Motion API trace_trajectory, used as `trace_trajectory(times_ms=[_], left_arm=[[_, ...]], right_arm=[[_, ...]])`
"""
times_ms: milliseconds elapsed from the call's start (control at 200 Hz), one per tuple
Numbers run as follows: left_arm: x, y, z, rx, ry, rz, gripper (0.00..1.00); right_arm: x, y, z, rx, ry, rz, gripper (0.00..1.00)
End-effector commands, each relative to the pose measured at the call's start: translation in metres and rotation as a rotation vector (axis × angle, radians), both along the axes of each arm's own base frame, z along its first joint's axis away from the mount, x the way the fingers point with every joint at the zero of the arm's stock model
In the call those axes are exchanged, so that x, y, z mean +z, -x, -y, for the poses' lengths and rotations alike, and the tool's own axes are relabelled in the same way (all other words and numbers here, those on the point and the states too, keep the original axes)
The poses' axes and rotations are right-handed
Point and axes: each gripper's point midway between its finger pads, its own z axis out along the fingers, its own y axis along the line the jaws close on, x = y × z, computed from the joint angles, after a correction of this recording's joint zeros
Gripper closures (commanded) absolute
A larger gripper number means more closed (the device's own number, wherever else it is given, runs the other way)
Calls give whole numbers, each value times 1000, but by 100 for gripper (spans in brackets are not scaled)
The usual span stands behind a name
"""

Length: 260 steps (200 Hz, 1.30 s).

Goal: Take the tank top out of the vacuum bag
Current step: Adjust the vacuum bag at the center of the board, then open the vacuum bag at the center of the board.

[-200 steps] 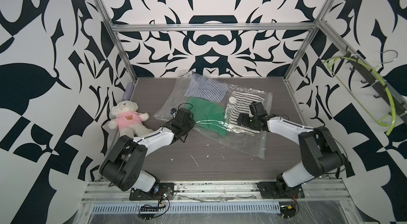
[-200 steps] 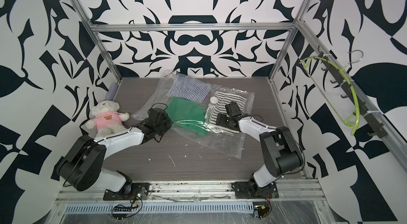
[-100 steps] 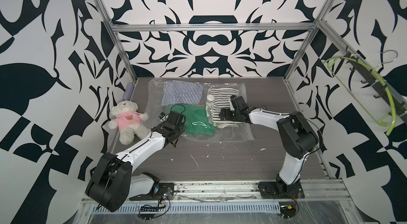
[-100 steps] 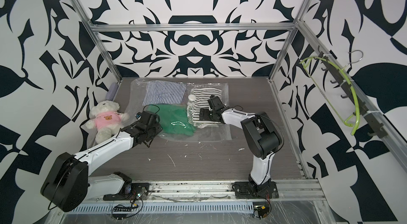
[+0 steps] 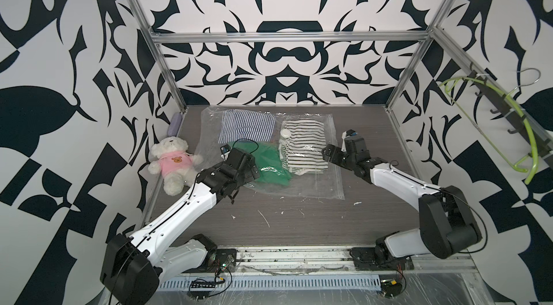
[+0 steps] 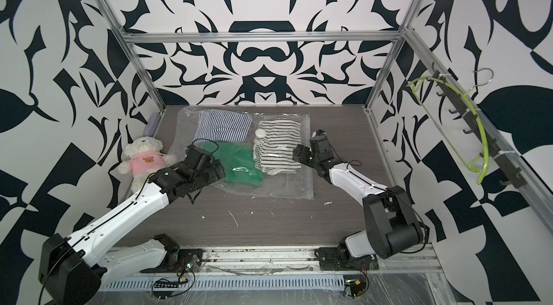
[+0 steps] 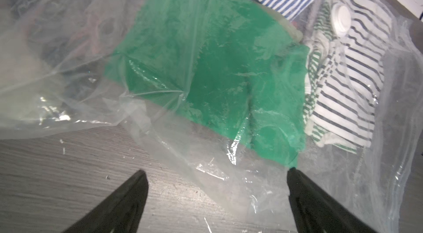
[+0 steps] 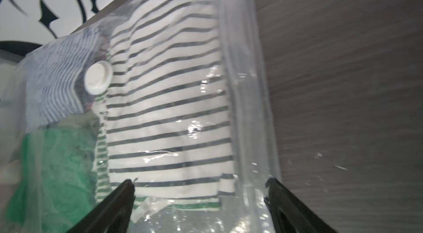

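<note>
The desk is a grey wood-grain surface; small white scraps lie scattered near its front edge.

The vacuum bag lies flat on the rear half of the desk, from close to the rear edge to about mid-depth. Its zip-seal edge faces the right edge of the desk. The bag holds three garments. Which of them is the tank top cannot be told.

The left gripper sits over the near left part of the bag. Its jaws are spread wide and grip nothing. The fingertips hover well above the bag, touching nothing.

The right gripper sits at the right side of the bag. Its jaws are spread wide and straddle the zip-seal strip and the edge of the black-striped garment. Nothing is pinched.

Garment positions inside the bag:
- Blue-striped garment: rear left.
- Black-striped garment: right, beside the zip-seal edge.
- Green garment: front left, touching both striped garments.

A teddy bear in a pink top lies at the left edge of the desk, apart from the bag.

A lilac case stands at the rear left corner.

The white valve cap sits on the upper film, between the two striped garments.
</note>
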Motion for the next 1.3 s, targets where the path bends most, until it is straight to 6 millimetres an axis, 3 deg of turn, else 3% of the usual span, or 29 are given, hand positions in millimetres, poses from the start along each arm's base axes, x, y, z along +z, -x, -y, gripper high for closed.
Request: trace_trajectory(times_ms=[0,70,200,335,445,585,710,760,845,940,1005,1060,1140,1295], left_arm=[[12,-16,25,-84,-18,57,0],[19,-33,52,-136,16,81,0],[23,-60,92,-205,32,109,0],[28,-78,125,-257,92,127,0],[28,-91,145,-293,120,120,0],[28,-102,174,-346,165,106,0],[26,-103,195,-400,162,100,0],[24,-102,201,-411,165,97,0],[23,-99,206,-418,175,95,0],[25,-97,211,-422,191,102,0],[26,-98,214,-426,199,109,0],[26,-98,216,-432,203,108,0],[26,-99,220,-442,206,104,0],[25,-102,233,-465,222,96,0]], right_arm=[[-4,3,19,-88,-18,-31,10],[-9,7,17,-69,-45,-59,18],[-13,14,1,2,-107,-77,62],[-11,23,-14,99,-153,-86,75],[-1,30,-15,139,-143,-49,100],[9,37,3,104,-62,-20,100],[0,37,26,11,-103,-66,45],[-6,35,27,10,-137,-87,37],[-16,30,19,52,-182,-114,35],[-24,25,5,110,-239,-138,39],[-25,24,-2,142,-265,-144,50],[-23,24,-6,166,-280,-132,67],[-18,27,-8,185,-273,-114,83],[-11,41,-8,224,-234,-84,99]])
